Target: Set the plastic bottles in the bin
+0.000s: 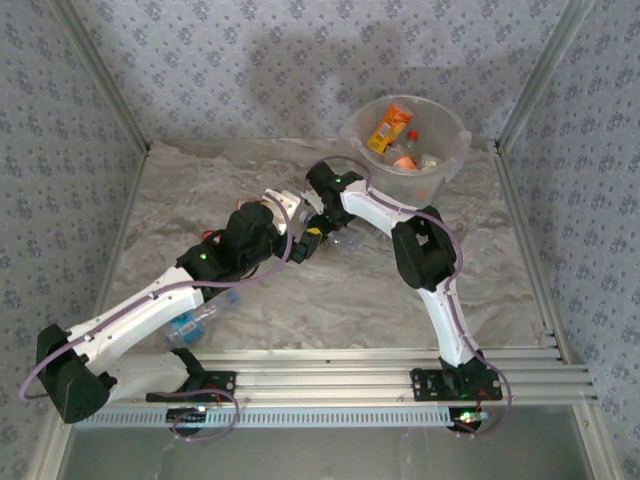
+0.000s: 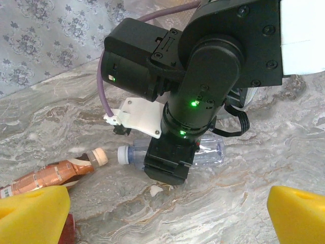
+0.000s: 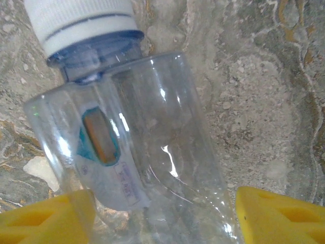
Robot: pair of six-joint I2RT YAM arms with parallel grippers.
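Pick-up step: the right gripper (image 3: 165, 218) straddles the clear white-capped bottle (image 3: 152, 152), which lies mid-way across the marble table (image 1: 190, 190). Its yellow pads (image 3: 277, 213) sit at either side; I cannot tell whether they pinch it. The left gripper (image 2: 167, 218) hangs spread and empty nearby. The next move calls for a firm squeeze, a lift, and a carry to the bin (image 1: 452, 165).

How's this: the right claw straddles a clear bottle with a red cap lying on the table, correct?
Not quite: the cap is white, as the right wrist view shows. The right claw does straddle a clear bottle lying on the table.
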